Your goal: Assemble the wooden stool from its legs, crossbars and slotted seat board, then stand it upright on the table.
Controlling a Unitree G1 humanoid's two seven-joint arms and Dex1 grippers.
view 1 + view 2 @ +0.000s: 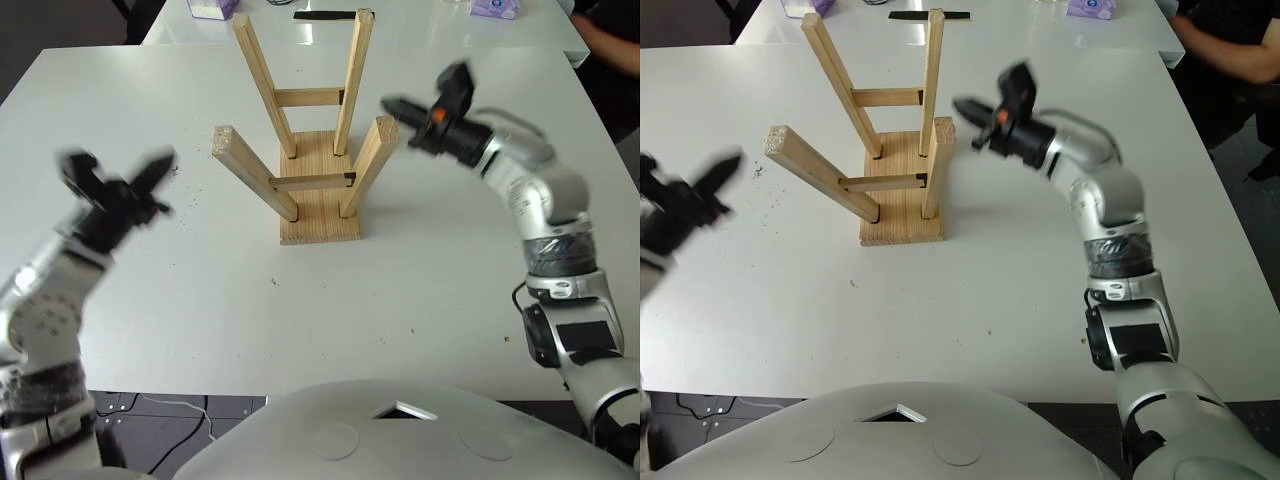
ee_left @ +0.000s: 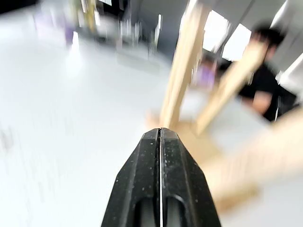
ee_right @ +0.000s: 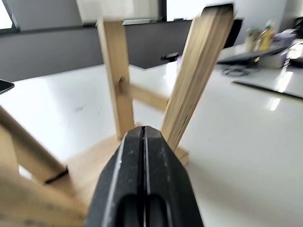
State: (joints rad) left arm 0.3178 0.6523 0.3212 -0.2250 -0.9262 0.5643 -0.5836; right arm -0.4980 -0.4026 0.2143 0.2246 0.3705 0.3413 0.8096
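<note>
Both claws are closed with nothing between their fingers. Left claw (image 2: 160, 136) hangs over the table's left side, well apart from the stool, its closed tip turned toward it. Right claw (image 3: 144, 130) hangs just beside the top of the stool's near right leg; whether it touches the wood cannot be told.

A white table (image 1: 300, 330) carries everything. The wooden stool (image 1: 318, 205) sits upside down around the middle of the table, closer to the far edge than to the near one. Its seat board (image 1: 322, 228) lies flat on the tabletop. Four legs rise from the board and splay outward: the near left leg (image 1: 250, 168) leans toward the left edge, the near right leg (image 1: 370, 160) toward the right edge, and the far left leg (image 1: 262, 80) and far right leg (image 1: 352, 80) stand taller behind them. One crossbar (image 1: 312, 182) joins the near pair, and another crossbar (image 1: 308, 97) joins the far pair.

Along the far edge are two small purple and white boxes (image 1: 212, 8) and a dark flat strip (image 1: 325, 15).
</note>
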